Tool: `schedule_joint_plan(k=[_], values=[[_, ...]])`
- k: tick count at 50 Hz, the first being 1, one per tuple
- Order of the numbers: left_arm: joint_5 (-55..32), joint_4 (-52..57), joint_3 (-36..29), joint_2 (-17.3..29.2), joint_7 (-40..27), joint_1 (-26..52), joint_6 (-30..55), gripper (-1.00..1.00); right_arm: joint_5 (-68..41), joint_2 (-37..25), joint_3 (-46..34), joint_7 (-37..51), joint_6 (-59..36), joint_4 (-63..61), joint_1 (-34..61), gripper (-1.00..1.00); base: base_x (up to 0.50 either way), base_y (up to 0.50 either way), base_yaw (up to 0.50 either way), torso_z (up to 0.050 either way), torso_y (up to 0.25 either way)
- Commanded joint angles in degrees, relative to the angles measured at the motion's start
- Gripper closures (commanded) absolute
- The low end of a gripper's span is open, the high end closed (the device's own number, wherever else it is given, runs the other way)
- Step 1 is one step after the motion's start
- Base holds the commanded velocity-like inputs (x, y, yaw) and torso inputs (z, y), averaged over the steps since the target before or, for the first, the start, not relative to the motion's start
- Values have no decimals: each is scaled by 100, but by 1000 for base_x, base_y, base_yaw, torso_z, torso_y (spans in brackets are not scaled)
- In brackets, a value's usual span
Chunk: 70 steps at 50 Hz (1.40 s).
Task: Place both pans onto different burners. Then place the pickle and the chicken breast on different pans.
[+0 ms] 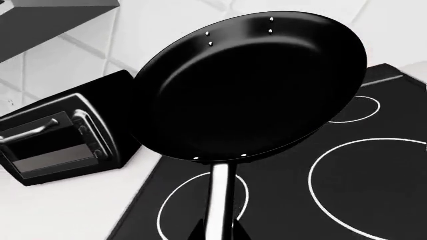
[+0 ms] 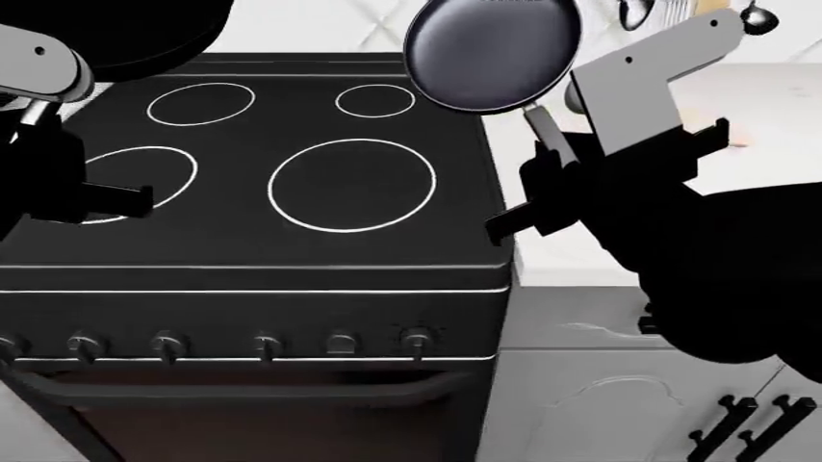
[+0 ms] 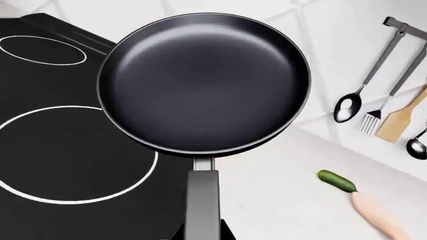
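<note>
Both arms are grasping a frying pan by its handle. Right pan hangs just behind and right of the big burner, handle pointing back toward the robot.

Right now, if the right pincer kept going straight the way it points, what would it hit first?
Probably the tiled wall behind the counter. The right pincer is shut on its pan's handle, so the pan's far rim would touch first. Depth is unclear; nothing else shows in that line.
</note>
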<state>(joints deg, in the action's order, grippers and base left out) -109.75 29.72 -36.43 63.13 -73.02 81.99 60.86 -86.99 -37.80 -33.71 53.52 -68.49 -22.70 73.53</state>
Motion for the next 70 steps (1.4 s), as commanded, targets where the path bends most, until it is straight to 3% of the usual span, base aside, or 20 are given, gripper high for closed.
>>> schedule_joint_plan(k=[1,26,41,60,70], values=[[333,-47,206,67,-77,287,53,100,344,6,133,22,-21,-15,93,100,1,500,0,10,10],[341,-21,192,127,-52,242,-8,100,532,31,-6,-180,117,17,-30,100,1,497,0,1,4],[250,-8,154,89,-135,341,25,100,-418,118,598,494,550,583,-125,100,0,0,0,1,4],[624,-165,-1,-300,-18,143,-128,100,92,467,305,319,638,1376,55,100,0,0,0,1,4],[725,-222,-42,-399,42,130,-148,100,442,727,324,-10,1170,2006,-301,100,0,0,0,1,4]])
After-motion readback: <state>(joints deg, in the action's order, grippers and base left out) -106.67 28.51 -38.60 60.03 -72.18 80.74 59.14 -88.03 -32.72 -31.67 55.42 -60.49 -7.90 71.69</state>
